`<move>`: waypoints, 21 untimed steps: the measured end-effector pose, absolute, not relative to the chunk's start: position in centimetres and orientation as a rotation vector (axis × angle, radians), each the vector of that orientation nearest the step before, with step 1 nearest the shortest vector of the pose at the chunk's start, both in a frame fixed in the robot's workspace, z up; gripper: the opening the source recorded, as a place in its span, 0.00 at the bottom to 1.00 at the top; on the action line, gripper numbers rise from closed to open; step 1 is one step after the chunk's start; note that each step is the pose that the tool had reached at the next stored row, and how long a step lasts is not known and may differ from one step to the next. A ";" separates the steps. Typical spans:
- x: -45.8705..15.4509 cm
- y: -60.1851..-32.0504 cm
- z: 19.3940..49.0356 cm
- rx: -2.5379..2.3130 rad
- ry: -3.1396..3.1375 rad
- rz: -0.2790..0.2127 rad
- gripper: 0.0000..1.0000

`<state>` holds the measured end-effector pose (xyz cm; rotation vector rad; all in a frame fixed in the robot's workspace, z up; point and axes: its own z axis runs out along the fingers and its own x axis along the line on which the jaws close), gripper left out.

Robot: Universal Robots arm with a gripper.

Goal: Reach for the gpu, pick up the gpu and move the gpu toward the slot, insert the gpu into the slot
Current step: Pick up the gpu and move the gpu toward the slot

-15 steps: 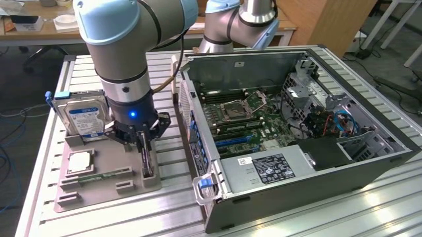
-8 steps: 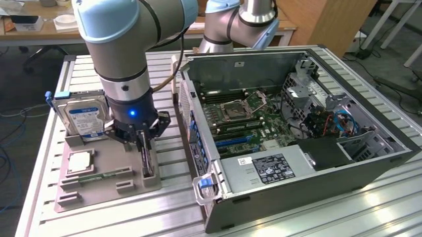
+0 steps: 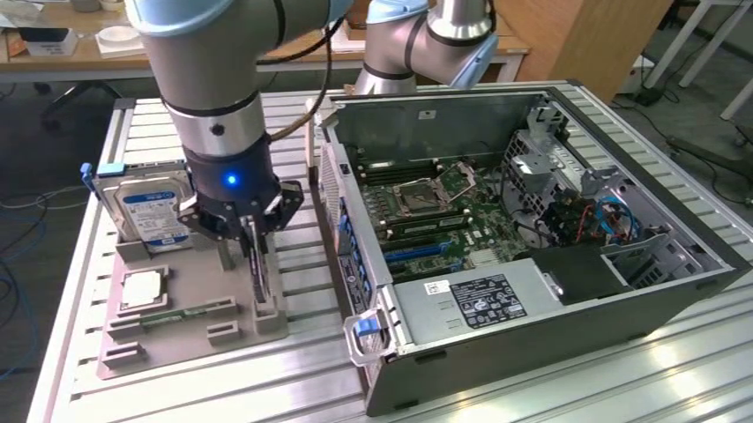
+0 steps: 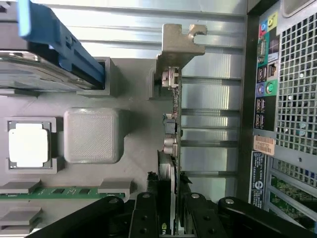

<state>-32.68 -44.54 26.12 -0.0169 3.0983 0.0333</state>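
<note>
Thin dark circuit-card gpu [image 4: 174,124], silver metal bracket at one end, stands on edge in the matte grey moulded tray [image 3: 206,273]. The black gripper [image 3: 250,231] pinches it. A blue-labelled silver hard drive [image 3: 151,211] sits slotted alongside, with an open dark metal computer case [image 3: 565,339] nearby.

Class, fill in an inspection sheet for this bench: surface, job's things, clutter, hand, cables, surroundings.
Surface: ribbed metal table carrying a grey fixture tray and an open computer case.
Job's things: gpu stands on edge in the tray; blue slots sit on the motherboard inside the case.
Clutter: hard drive, processor chip and memory stick, all in the tray.
Hand: hand is down at the gpu's upper edge.
Cables: blue cables inside the case; loose floor cables.
Surroundings: wooden desk behind the table.
</note>
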 end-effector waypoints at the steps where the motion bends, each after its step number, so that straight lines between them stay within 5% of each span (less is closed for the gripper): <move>1: -32.7 -44.5 26.5 -0.017 3.098 0.034 0.26; 21: -32.7 -44.5 34.4 -0.017 3.098 0.039 0.26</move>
